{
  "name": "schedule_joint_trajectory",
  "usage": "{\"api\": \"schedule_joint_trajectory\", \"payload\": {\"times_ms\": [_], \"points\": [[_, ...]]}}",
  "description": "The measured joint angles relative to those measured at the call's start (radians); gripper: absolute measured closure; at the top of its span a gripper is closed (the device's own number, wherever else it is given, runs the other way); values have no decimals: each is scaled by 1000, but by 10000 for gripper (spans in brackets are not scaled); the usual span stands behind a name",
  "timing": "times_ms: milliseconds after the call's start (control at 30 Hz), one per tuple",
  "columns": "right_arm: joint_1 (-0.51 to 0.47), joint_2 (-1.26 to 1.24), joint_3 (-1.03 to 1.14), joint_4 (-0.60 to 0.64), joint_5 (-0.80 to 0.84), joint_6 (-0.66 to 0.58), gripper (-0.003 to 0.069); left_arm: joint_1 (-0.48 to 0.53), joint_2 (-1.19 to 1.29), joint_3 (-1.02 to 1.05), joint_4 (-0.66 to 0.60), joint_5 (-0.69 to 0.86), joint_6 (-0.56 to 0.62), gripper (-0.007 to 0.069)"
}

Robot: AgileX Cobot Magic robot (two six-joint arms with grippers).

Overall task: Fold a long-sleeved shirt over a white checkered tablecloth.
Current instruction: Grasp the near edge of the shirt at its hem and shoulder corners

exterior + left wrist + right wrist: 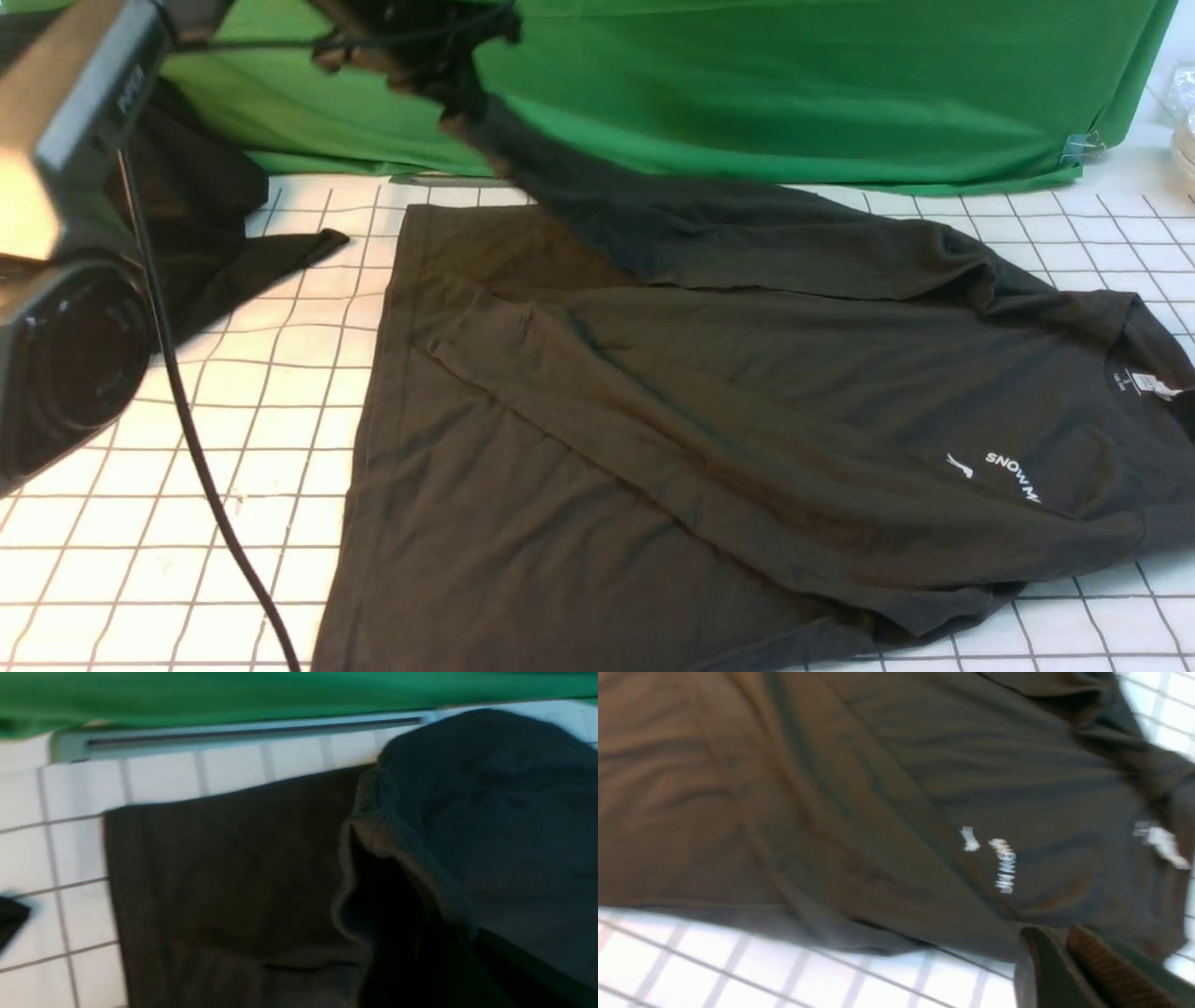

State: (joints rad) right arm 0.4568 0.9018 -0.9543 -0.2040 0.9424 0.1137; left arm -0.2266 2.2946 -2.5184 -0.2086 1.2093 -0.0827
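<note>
The dark charcoal long-sleeved cotton shirt [794, 373] spans the front view's centre and right, cut off at both the right and bottom edges, its white lettering [1013, 476] partly covered. At upper left, the blurred black left gripper [459, 114] pinches its raised sleeve, blocking the green fabric backdrop [747, 84]. The right gripper's [1066, 940] fingers sit close together; whether they meet, I can't tell. A plain black garment [252, 271] lies partly behind the left arm on the white checkered tablecloth [84, 551].

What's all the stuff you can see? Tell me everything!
charcoal long-sleeved cotton shirt: 1, white print, spread centre, one sleeve lifted
white checkered tablecloth: 1, dark grid, beneath shirt
plain black fabric garment: 1, far left
green fabric backdrop: 1, behind
small metal clip: 1, silvery, backdrop's right corner
white rounded object: 1, right edge, cut off
left gripper: 1, black, holding sleeve
right gripper: 1, dark, by shirt's near edge
</note>
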Motion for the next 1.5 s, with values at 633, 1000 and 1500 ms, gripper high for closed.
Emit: {"api": "schedule_joint_trajectory", "payload": {"times_ms": [633, 1000, 1500], "points": [[0, 8, -18, -48, 29, 1, 577, -113, -473, 920, 137, -28, -127, 611], [0, 9, -18, -19, 28, 1, 571, -114, -472, 1082, 174, -73, -100, 426], [0, 9, -18, 15, 28, 1, 564, -247, -692, 1616, 158, -225, -244, 194]]}}
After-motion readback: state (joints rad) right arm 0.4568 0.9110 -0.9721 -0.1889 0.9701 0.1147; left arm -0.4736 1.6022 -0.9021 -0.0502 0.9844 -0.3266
